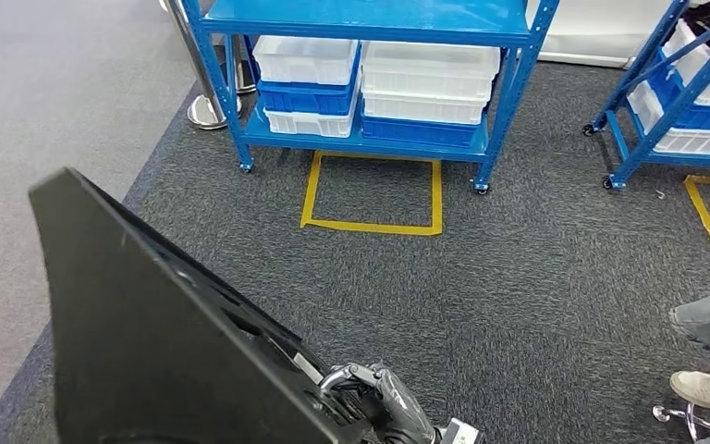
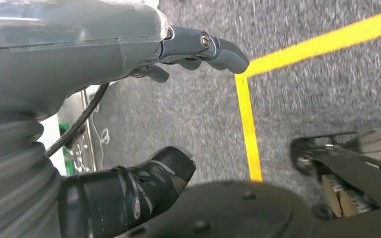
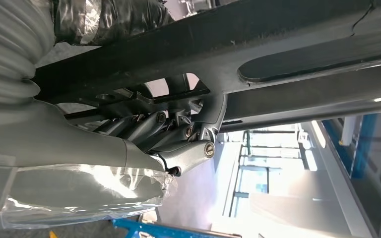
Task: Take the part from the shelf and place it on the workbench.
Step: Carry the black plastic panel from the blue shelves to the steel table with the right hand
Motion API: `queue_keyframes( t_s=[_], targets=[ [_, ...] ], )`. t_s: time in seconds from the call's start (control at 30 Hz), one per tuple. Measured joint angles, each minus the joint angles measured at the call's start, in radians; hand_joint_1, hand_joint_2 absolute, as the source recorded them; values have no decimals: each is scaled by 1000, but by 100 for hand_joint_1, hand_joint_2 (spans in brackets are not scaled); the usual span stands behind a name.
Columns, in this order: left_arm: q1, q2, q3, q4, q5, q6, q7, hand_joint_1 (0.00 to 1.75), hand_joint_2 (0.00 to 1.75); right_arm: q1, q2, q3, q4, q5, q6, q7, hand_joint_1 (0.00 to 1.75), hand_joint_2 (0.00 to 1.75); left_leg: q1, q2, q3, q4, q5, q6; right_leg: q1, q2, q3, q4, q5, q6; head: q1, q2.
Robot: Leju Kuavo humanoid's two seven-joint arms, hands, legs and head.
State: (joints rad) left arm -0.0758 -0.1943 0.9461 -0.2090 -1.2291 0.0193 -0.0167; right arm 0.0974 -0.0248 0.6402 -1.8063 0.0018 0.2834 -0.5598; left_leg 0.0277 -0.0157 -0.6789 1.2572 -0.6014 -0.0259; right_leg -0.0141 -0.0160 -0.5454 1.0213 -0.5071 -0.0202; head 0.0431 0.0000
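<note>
Bare carpet (image 1: 536,277) ahead (blue shelf (image 1: 361,139) beyond).

The right hand (image 1: 376,400) has its fingers (image 3: 149,130) curled tight around the black part (image 1: 157,324); the left hand (image 2: 144,119) hangs with fingers apart.

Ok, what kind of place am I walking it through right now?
Most likely a workshop or warehouse-style test floor: blue metal shelves on wheels hold white and blue plastic bins, and yellow tape squares mark spots on grey carpet. The right hand holds the black part.
</note>
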Motion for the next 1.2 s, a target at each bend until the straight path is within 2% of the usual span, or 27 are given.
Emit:
queue_keyframes(
  t_s=[0.03, 0.07, 0.1, 0.17, 0.2, 0.23, 0.27, 0.33, 0.4, 0.47, 0.5, 0.53, 0.57, 0.6, 0.63, 0.7, 0.73, 0.77, 0.83, 0.9, 0.97, 1.0, 1.03, 1.07, 1.1, 1.13, 1.2],
  targets=[
    [1, -1, 0, 0, -1, 2, 0, 0, 175, 4, -1, -1, 0, 2, -2, -2, 175, 175, 0, 1, -11, 29, -3, 0, 3, -9, 0, 1, -1, -2, 0, 0],
    [1, -3, 0, 0, -2, 6, 0, 0, 175, 8, -2, -2, -1, 4, -3, -4, 175, 175, 0, 4, -5, 25, 10, 2, 6, -18, 0, 2, -2, -3, 0, 0],
    [2, -5, 0, 0, -4, 10, 0, 0, 175, 12, -4, -3, -3, 6, -5, -8, 175, 175, -1, 9, 19, -19, 39, 6, 9, -26, 2, 3, -3, -4, 0, 0],
    [0, -9, 0, 0, -7, 18, 0, 0, 175, 20, -8, -7, -9, 10, -9, -17, 175, 175, -9, 44, 88, -150, 94, 18, 14, -41, 5, 5, -7, -2, 0, 0],
    [-2, -12, -1, 0, -8, 22, 1, 0, 175, 24, -11, -11, -13, 10, -11, -23, 175, 175, -15, 62, 112, -199, 107, 24, 16, -49, 5, 6, -8, 1, 0, 0],
    [-3, -15, -1, 0, -9, 26, 1, 0, 175, 27, -13, -14, -16, 10, -11, -28, 175, 175, -21, 75, 123, -225, 110, 29, 18, -56, 5, 6, -8, 5, 1, 0],
    [-4, -18, -1, 0, -8, 30, 2, 0, 175, 30, -14, -18, -18, 10, -8, -32, 175, 175, -25, 76, 123, -231, 108, 33, 19, -64, 4, 6, -8, 9, 1, 0],
    [-2, -23, 0, 0, -4, 34, 3, 0, 175, 33, -17, -26, -19, 10, 4, -40, 175, 175, -22, 59, 122, -241, 116, 42, 18, -72, 7, 5, -10, 19, 1, 0],
    [-1, -27, 0, 0, 0, 34, 4, 0, 175, 34, -18, -34, -21, 11, 17, -44, 175, 175, -16, 44, 123, -253, 126, 54, 14, -37, -9, 44, -43, 30, 2, 0],
    [-2, -31, 1, 0, 2, 33, 5, 0, 175, 35, -19, -41, -21, 12, 26, -45, 175, 175, -14, 27, 120, -256, 132, 61, 9, 4, -62, 159, -109, 37, 2, 0],
    [-3, -33, 1, 0, 2, 32, 5, 0, 175, 36, -19, -43, -21, 13, 29, -45, 175, 175, -14, 17, 118, -255, 133, 62, 7, 10, -92, 223, -135, 40, 2, 0],
    [-2, -34, 2, 0, 4, 32, 5, 0, 175, 37, -20, -46, -21, 14, 33, -45, 175, 175, -14, 6, 116, -253, 134, 63, 6, 11, -113, 264, -144, 42, 2, 0],
    [-1, -35, 2, 0, 5, 31, 5, 0, 175, 37, -21, -48, -21, 14, 35, -45, 175, 175, -14, -5, 115, -252, 134, 63, 4, 12, -116, 272, -132, 43, 2, 0],
    [-1, -36, 2, 0, 6, 31, 5, 0, 175, 37, -22, -50, -21, 14, 36, -45, 175, 175, -14, -18, 115, -249, 134, 62, 1, 15, -101, 239, -102, 43, 2, 0],
    [-1, -37, 2, 0, 7, 31, 5, 0, 175, 37, -23, -52, -21, 14, 37, -45, 175, 175, -13, -30, 115, -245, 133, 61, -3, 25, -71, 176, -62, 43, 2, 0],
    [-2, -40, 2, 0, 8, 31, 5, 0, 175, 37, -23, -54, -21, 14, 37, -45, 175, 175, -15, -54, 110, -235, 130, 51, -8, 62, -18, 59, -15, 41, 2, 0],
    [-3, -40, 2, 0, 9, 31, 5, 0, 175, 37, -23, -55, -21, 14, 37, -46, 175, 175, -15, -64, 105, -231, 131, 44, -8, 76, -6, 30, -9, 39, 2, 0],
    [-3, -41, 2, 0, 9, 31, 5, 0, 175, 37, -23, -55, -21, 15, 37, -46, 175, 175, -15, -73, 100, -230, 133, 37, -6, 81, -4, 23, -12, 36, 2, 0],
    [-1, -41, 3, 0, 9, 32, 5, 0, 175, 37, -24, -56, -21, 15, 38, -46, 175, 175, -11, -84, 93, -230, 136, 23, -5, 64, -6, 18, -7, 24, 2, 0],
    [1, -41, 3, 0, 6, 34, 6, 0, 175, 37, -24, -57, -21, 14, 39, -49, 175, 175, -11, -54, 75, -196, 111, 14, -8, 42, -5, 9, 0, 9, -2, 0],
    [-1, -42, 3, 0, -2, 40, 9, 0, 175, 42, -24, -62, -21, 14, 39, -57, 175, 175, -11, -11, 27, -88, 48, 6, -5, 17, -6, 6, 2, -1, -5, 0],
    [-2, -42, 2, 0, -6, 44, 12, 0, 175, 46, -25, -68, -21, 13, 38, -62, 175, 175, -11, -1, -2, -24, 18, 4, -2, 3, -7, 6, 2, -3, -6, 0],
    [-2, -42, 1, 0, -10, 47, 14, 0, 175, 49, -26, -75, -21, 11, 38, -66, 175, 175, -10, 3, -21, 22, 3, 2, 0, -11, -8, 7, 1, -4, -6, 0],
    [-2, -42, 1, 0, -13, 50, 15, 0, 175, 52, -27, -83, -21, 8, 38, -70, 175, 175, -10, 6, -24, 37, 5, 2, 2, -23, -8, 7, 1, -4, -6, 0],
    [-2, -43, 0, 0, -15, 52, 16, 0, 175, 53, -29, -92, -21, 5, 40, -73, 175, 175, -10, 10, -8, 13, 24, 4, 4, -35, -8, 8, 1, -4, -6, 0],
    [-2, -43, 0, 0, -16, 56, 15, 0, 175, 53, -30, -101, -21, 1, 43, -75, 175, 175, -11, 18, 26, -45, 56, 8, 5, -45, -7, 8, 0, -4, -6, 0],
    [-5, -45, 0, 0, -18, 62, 12, 0, 175, 54, -31, -117, -21, -3, 51, -77, 175, 175, -19, 55, 98, -179, 101, 20, 10, -62, -5, 8, -2, -1, -6, 0]
  ],
)
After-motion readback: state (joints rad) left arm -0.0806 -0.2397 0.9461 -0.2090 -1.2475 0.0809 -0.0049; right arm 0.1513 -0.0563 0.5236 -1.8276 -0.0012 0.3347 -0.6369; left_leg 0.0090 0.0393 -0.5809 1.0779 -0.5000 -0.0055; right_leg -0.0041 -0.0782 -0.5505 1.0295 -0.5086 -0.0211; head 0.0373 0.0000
